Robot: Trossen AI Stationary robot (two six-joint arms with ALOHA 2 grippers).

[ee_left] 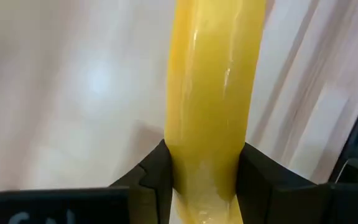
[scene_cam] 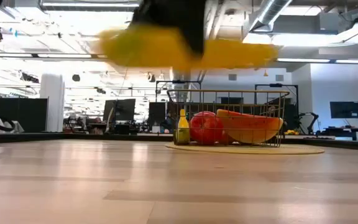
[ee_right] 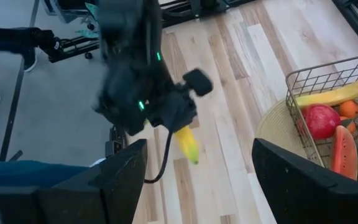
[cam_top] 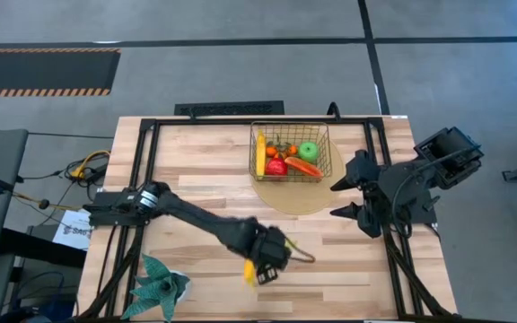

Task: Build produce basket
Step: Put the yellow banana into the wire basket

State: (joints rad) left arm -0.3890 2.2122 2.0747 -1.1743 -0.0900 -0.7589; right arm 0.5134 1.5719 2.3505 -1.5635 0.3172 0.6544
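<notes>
The gold wire basket (cam_top: 327, 154) stands on a round tan mat (cam_top: 305, 196) at the table's far middle. It holds a banana (cam_top: 260, 154), a red apple (cam_top: 276, 166), a green apple (cam_top: 308, 150), small orange pieces and a red-orange wedge (cam_top: 302, 167). My left gripper (cam_top: 260, 266) is near the table's near edge, shut on a second yellow banana (ee_left: 211, 93), lifted above the table. My right gripper (cam_top: 348, 197) is open and empty, right of the basket. My left gripper pinches the banana (ee_right: 188, 145) between its two fingers (ee_left: 160, 174), which lie across it on its two sides. The banana is lifted clear of the table and lies about level in the low view (scene_cam: 179, 46). Both ends stick out past the gripper.
A teal spiky-leaved plant (cam_top: 158, 285) stands at the table's near left corner. Bare wooden tabletop (cam_top: 196, 170) lies between my left gripper and the basket. Cables and paper lie off the table's left side.
</notes>
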